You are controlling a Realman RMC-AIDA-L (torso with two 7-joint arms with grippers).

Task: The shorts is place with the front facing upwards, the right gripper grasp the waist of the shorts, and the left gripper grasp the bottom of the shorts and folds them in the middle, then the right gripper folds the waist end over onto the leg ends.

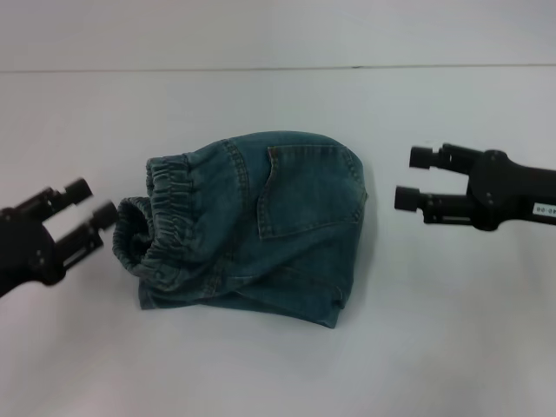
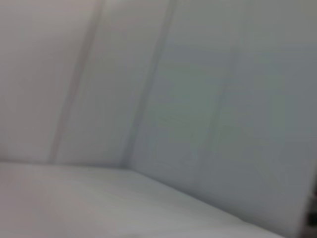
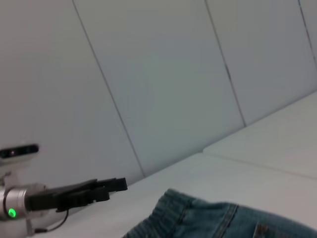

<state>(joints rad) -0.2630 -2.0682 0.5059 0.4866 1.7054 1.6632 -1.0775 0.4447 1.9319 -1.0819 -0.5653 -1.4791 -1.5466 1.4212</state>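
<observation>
One white table (image 1: 452, 347) fills nearly the whole head view, with a seam running across its far part at twelve o'clock. No container stands on it; the only thing it bears is the shorts (image 1: 287, 234).

The shorts lie at the centre of the table, folded into a compact bundle of blue washed denim. A stitched pocket (image 1: 308, 191) faces up on the top layer. The waist of the shorts (image 1: 143, 230), the puckered elastic band, sits at the nine o'clock edge of the bundle and gapes open as a dark oval. The three o'clock edge is a smooth rounded fold. A flat stitched edge shows along the six o'clock side, though whether it is a leg hem I cannot tell. From the right wrist view the shorts (image 3: 223, 220) appear low in the picture with the gathered band (image 3: 166, 203) nearest the far arm.

Next in size, the right gripper (image 1: 408, 178) hangs at three o'clock of the shorts, well apart from the cloth, its white label (image 1: 545, 209) on the black body. Its two fingers stand apart and hold nothing.

The left gripper (image 1: 91, 217) hovers at nine o'clock, just beside the waistband without touching it; its fingers are likewise spread and empty. The right wrist view shows this gripper (image 3: 111, 187) beyond the shorts, above the table surface.

The left wrist view shows only wall panels and the table top.
</observation>
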